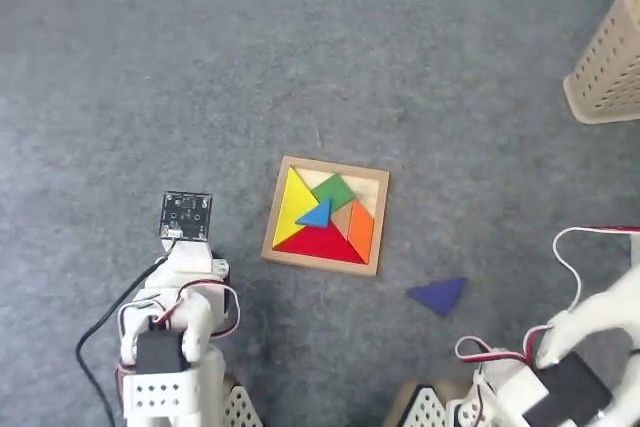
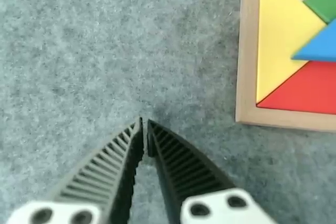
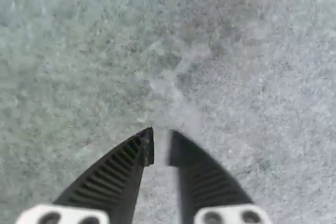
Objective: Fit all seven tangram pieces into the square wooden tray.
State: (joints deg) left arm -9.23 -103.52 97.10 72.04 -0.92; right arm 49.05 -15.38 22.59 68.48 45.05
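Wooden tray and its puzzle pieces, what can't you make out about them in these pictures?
High view: the pale patches in the tray beside the green piece are too small to tell bare wood from a pale piece.
Left wrist view: the tray runs off the picture's edge, hiding its far side.
High view: the dark blue triangle on the carpet is too small to match to a gap.
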